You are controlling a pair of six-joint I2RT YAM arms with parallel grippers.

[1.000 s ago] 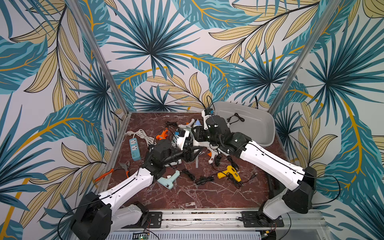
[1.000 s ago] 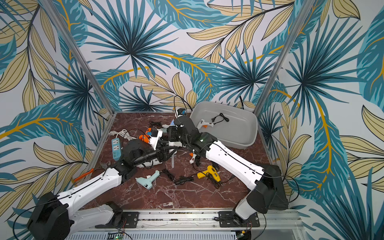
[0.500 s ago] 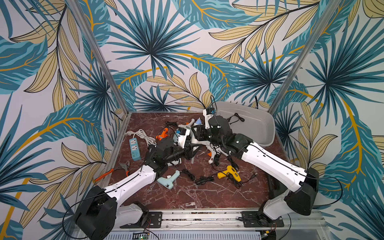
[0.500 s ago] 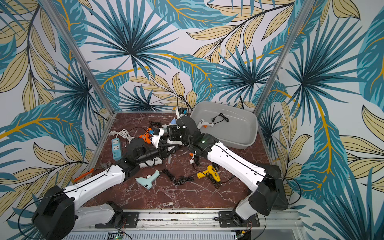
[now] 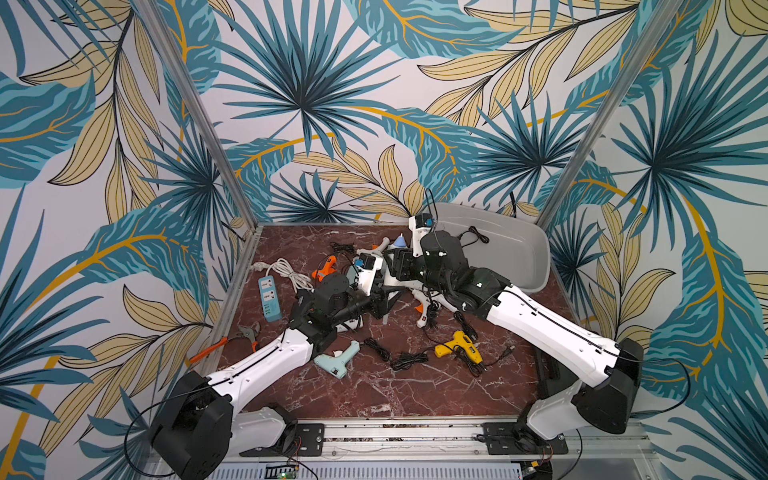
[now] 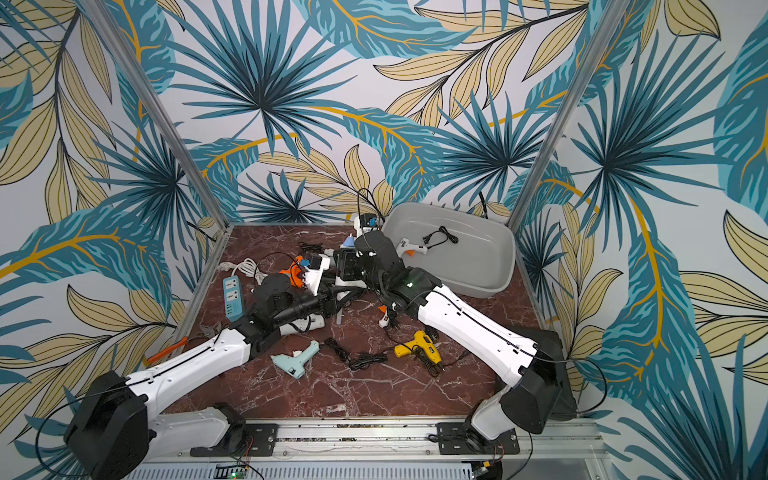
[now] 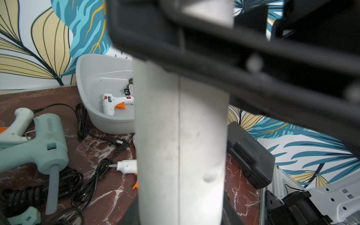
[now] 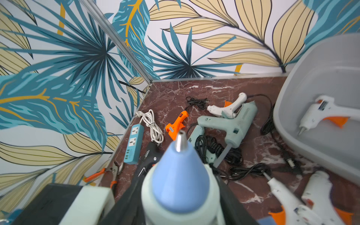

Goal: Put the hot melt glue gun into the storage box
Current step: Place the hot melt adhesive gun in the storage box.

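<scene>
A pale hot melt glue gun [image 8: 181, 175] with a blue cone nozzle [image 5: 400, 241] hangs above the table's middle between both arms. My left gripper [image 7: 180, 214] is shut on the rear of its pale barrel. My right gripper [image 8: 181, 194] has its black fingers along both sides of the barrel; whether they still press on it I cannot tell. In both top views the light grey storage box [image 5: 519, 249] [image 6: 478, 266] stands at the back right, just beyond the right wrist. It holds a white glue gun with an orange trigger [image 6: 409, 247] [image 7: 115, 102].
On the marble table lie a yellow glue gun [image 5: 457, 345], a teal one [image 5: 338, 359], an orange one [image 5: 326, 266], a white one [image 5: 422, 309] and several black cords. A blue power strip [image 5: 269, 297] and pliers [image 5: 232, 340] lie at the left edge. A black case [image 7: 249, 153] sits at the right.
My left gripper has reached in towards the held gun and closed on its barrel. The right arm has barely moved.
</scene>
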